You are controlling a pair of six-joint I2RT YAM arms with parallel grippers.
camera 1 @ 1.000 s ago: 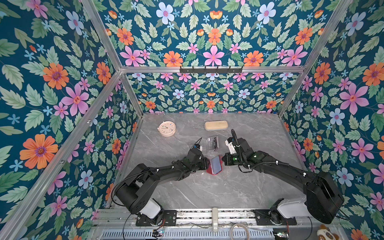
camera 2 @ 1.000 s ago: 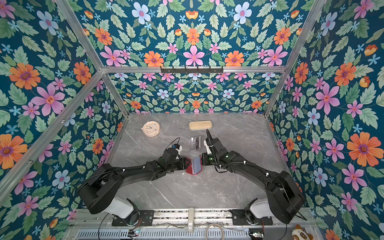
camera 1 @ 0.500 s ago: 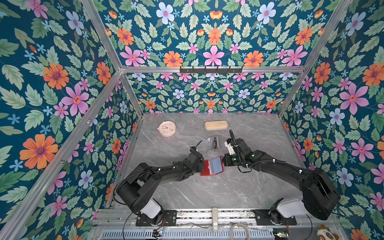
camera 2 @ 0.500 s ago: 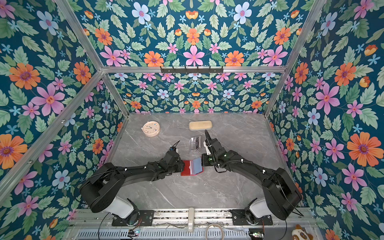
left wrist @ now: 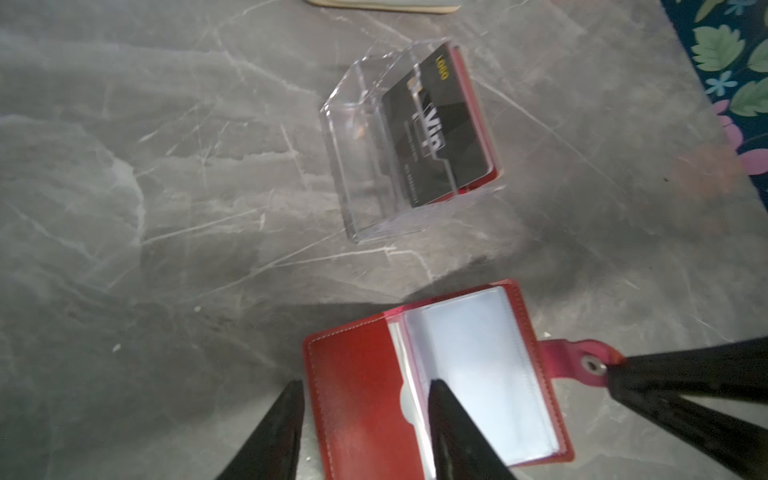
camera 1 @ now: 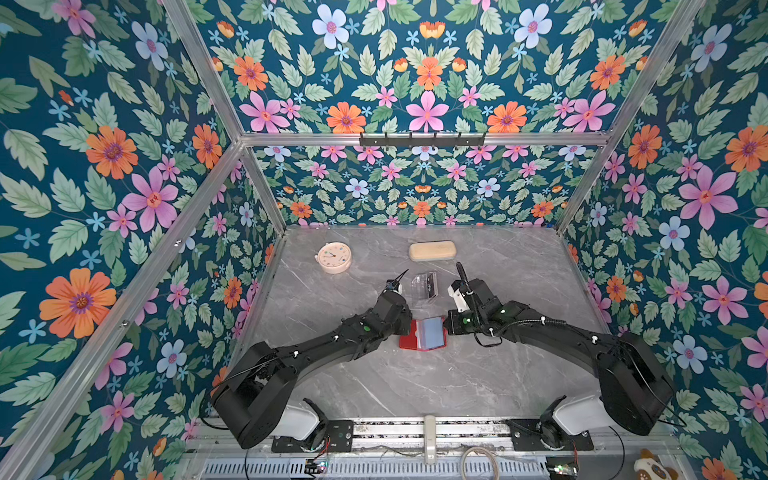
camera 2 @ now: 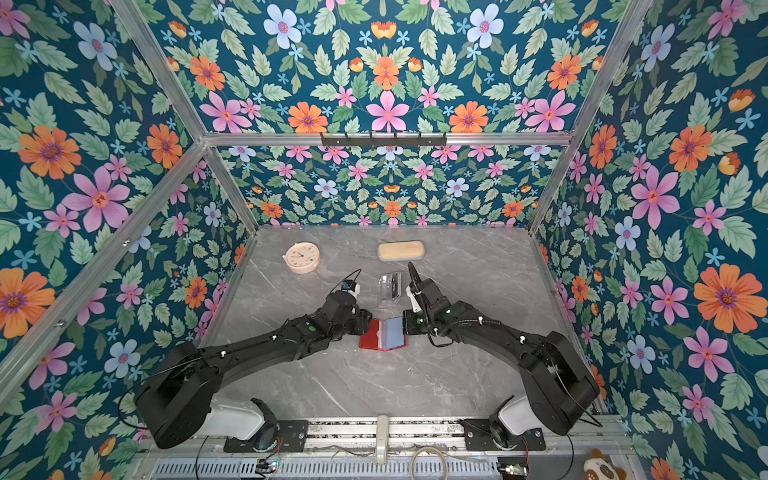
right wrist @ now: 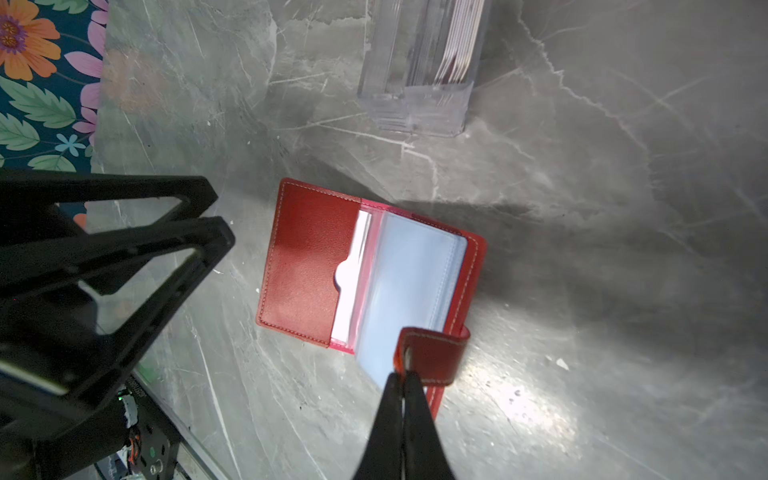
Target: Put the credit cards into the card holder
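The red card holder lies open on the table, its pale blue sleeve page up. My right gripper is shut on its snap tab. My left gripper stands open just off the left cover; in the right wrist view its fingertips are clear of the leather. The credit cards stand in the clear acrylic stand, the black "Vip" one in front and a red one behind. A white edge shows in the cover pocket.
The acrylic stand is just behind the holder. A beige oblong case and a pale round clock lie further back. Floral walls with aluminium posts close in three sides, and a metal rail runs along the front edge.
The holder, partly lifted and folded between the grippers a second ago, now lies spread flat. The left gripper has drawn back to its left edge. The right gripper keeps the tab.
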